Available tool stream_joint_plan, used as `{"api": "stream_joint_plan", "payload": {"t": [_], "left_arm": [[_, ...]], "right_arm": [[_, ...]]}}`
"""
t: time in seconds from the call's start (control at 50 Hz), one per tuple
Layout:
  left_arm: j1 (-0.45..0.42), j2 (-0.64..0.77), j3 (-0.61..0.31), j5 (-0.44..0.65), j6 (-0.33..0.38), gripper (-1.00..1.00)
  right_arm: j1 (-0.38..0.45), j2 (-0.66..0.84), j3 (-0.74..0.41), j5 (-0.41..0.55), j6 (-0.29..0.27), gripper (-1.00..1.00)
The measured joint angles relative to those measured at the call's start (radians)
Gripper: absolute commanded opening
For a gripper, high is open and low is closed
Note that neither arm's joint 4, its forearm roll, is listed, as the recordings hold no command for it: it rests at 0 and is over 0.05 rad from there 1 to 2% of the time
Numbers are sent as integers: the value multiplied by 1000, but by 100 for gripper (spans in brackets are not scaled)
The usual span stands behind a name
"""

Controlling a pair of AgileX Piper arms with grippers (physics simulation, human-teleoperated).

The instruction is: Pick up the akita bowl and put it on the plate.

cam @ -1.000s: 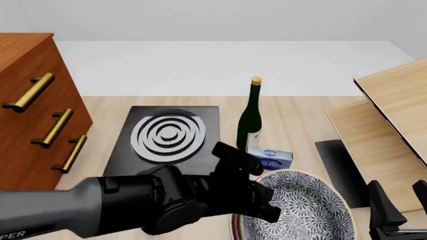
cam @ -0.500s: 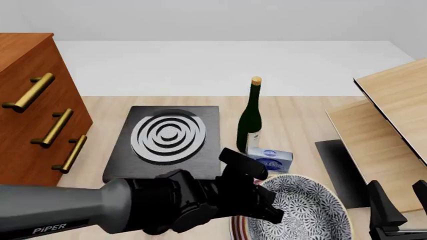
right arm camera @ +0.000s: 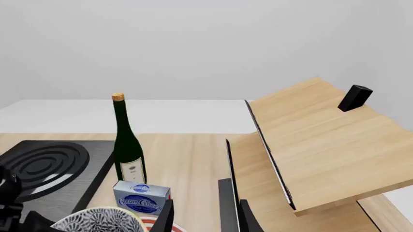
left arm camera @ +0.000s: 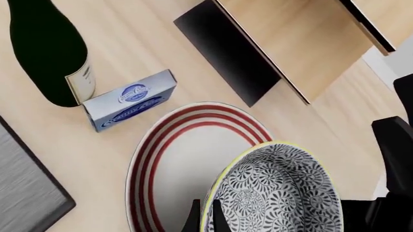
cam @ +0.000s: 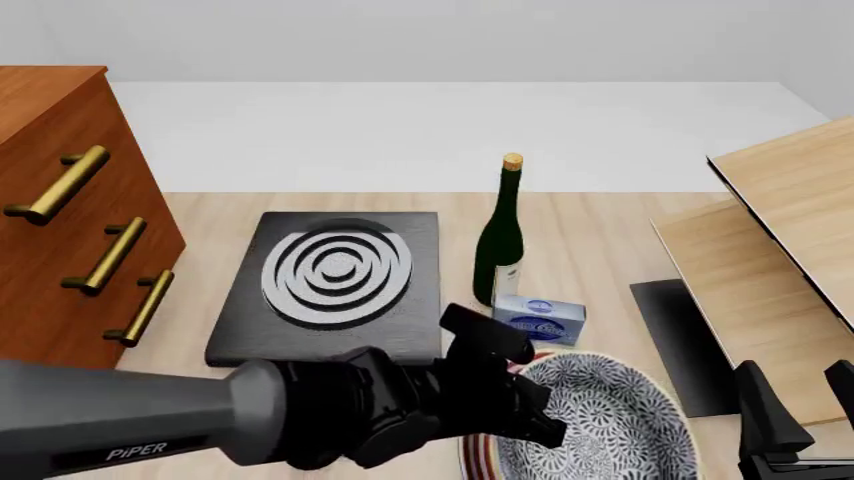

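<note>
Lowered akita bowl (left arm camera: pixel 277 193) in left end effector (left arm camera: pixel 205 218)

akita bowl (left arm camera: pixel 279 192): round, white with dense dark leaf speckle, open side up, slightly tilted, overlapping one side of the plate.
plate (left arm camera: pixel 174 164): large, white, red rings at the rim, flat on the desk (left arm camera: pixel 129 58).
</note>
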Motion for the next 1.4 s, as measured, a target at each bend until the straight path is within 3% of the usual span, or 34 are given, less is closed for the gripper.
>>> {"api": "stream_joint_plan", "payload": {"t": [1.4], "left_arm": [[3,114,37,-125,-7,-100]], "right_arm": [[0,0,0,0,0,100]]}}
